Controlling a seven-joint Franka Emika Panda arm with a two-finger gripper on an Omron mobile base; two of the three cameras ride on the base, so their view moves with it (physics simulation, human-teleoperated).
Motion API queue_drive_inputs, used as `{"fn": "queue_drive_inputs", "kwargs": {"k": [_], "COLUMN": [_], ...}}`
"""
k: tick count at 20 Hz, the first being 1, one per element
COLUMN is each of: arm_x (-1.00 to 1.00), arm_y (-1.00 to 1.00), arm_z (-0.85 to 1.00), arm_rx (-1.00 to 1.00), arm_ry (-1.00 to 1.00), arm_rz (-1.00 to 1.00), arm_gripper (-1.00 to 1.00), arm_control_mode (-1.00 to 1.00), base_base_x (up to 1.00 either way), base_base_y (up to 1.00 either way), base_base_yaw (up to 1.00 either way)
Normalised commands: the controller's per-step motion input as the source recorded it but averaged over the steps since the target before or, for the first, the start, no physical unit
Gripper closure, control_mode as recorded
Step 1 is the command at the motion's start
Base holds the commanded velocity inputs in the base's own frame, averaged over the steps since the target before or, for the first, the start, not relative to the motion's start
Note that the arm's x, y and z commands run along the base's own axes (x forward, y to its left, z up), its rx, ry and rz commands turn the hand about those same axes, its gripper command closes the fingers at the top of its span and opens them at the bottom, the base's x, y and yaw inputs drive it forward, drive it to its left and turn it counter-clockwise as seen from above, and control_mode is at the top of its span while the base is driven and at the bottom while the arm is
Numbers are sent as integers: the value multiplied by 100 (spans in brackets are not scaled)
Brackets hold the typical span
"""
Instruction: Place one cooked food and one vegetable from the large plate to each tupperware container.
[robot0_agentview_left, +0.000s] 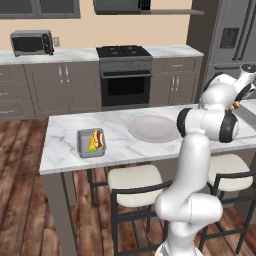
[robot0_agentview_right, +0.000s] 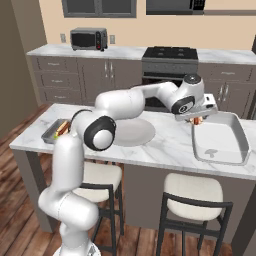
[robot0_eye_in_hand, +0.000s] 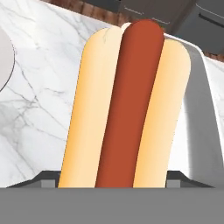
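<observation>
Hot dog (robot0_eye_in_hand: 124, 105) close up; corn-filled container (robot0_agentview_left: 91, 142) far left.

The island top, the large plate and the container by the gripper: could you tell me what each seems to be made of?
The island top looks like polished white marble or a stone imitation: grey veins run across it. The large plate seems glazed ceramic, perhaps plastic: plain pale grey-white, smooth, no pattern. The container looks like moulded grey plastic: thin walls, rounded corners, matte sheen. Being rendered, none is certain.

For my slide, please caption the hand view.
Gripper holds a hot dog above the marble counter, beside the grey container.
</observation>
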Motion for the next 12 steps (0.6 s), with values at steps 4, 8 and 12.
{"fn": "queue_drive_inputs", "kwargs": {"k": [4,8,12], "arm_x": [47,42,25], "arm_y": [-35,-26,-44], "arm_z": [-32,-38,-10], "arm_rx": [-1,0,1], "arm_ry": [10,5,0], "arm_rz": [0,0,0], "arm_gripper": [100,100,100], "arm_control_mode": [-100,-100,-100], "base_base_x": [0,0,0], "base_base_y": [0,0,0], "base_base_yaw": [0,0,0]}}
